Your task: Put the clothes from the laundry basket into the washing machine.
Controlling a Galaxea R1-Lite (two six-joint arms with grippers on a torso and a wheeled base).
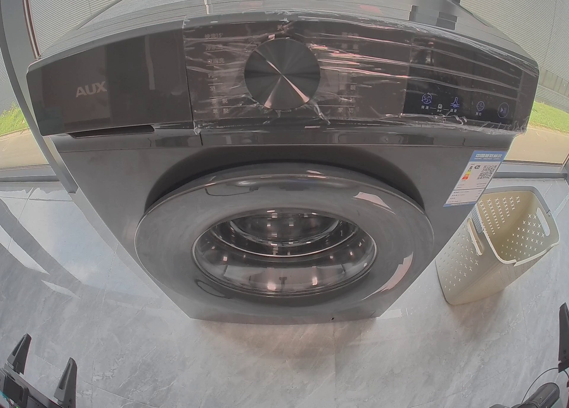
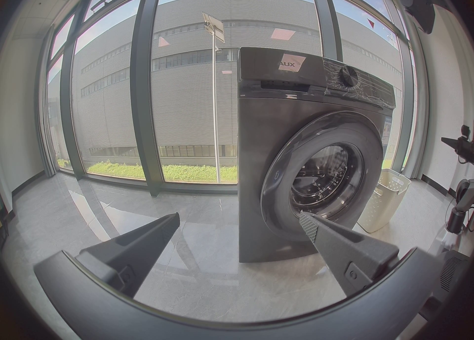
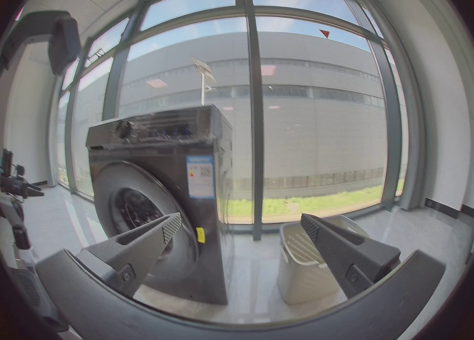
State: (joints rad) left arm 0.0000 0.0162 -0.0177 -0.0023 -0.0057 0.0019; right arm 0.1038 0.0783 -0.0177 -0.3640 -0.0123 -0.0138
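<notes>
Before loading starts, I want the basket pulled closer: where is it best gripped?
I would grip the basket by the handle slot in its wall on the side away from the washing machine, coming from above with the right gripper. It stands upright with its top open, and that side is free.

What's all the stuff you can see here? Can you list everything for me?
washing machine: one, dark grey, standing on the floor in front of the windows
door: one, round, dark grey with a glass middle, on the machine's front, shut
dial: one, silvery grey, middle of the control panel, under clear plastic wrap
label: one, white and blue, upper front corner of the machine on the robot's right
laundry basket: one, cream, on the floor to the robot's right of the machine
floor: grey, shiny, marbled
windows: several tall panes, dark frames, behind the machine
left hand: one, dark grey, open, held low facing the machine
right hand: one, dark grey, open, facing machine and basket
</notes>
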